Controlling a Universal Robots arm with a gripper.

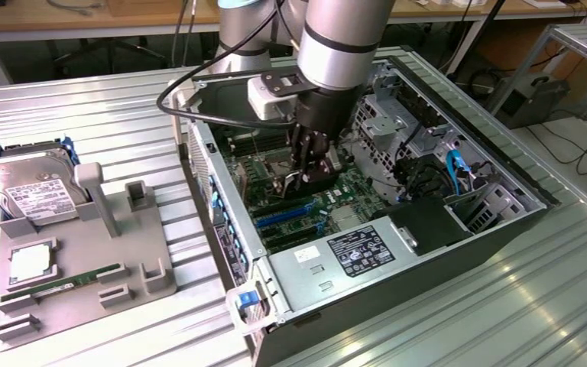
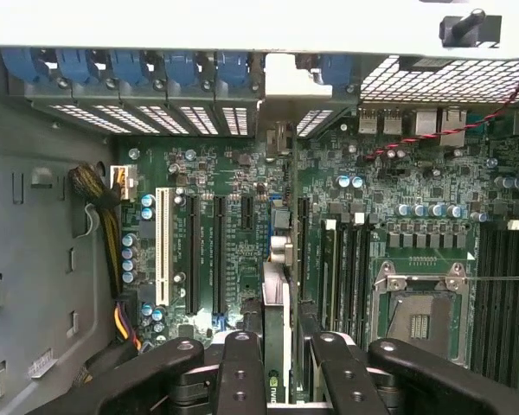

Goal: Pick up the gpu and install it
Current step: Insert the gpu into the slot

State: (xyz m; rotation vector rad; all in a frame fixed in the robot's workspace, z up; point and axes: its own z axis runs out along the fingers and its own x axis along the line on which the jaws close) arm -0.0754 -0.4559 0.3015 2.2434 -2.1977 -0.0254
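Observation:
My gripper (image 1: 309, 174) is down inside the open computer case (image 1: 497, 164), just above the motherboard (image 1: 347, 200). It is shut on the gpu (image 1: 293, 182), a thin black card held on edge with its silver bracket pointing toward the case's rear wall. In the wrist view the gpu (image 2: 277, 341) runs edge-on between my black fingers (image 2: 240, 372), and its bracket end lies at the case's rear wall, in the row of blue latches. I cannot tell whether the card's lower edge touches the slot.
On the exterior view's left, a grey fixture tray (image 1: 156, 229) holds a silver hard drive (image 1: 30, 183), a processor (image 1: 30, 264) and a green memory stick (image 1: 64, 284). The power supply (image 1: 350, 252), drive cage (image 1: 385, 115) and blue cables (image 1: 457, 172) crowd the case around the board.

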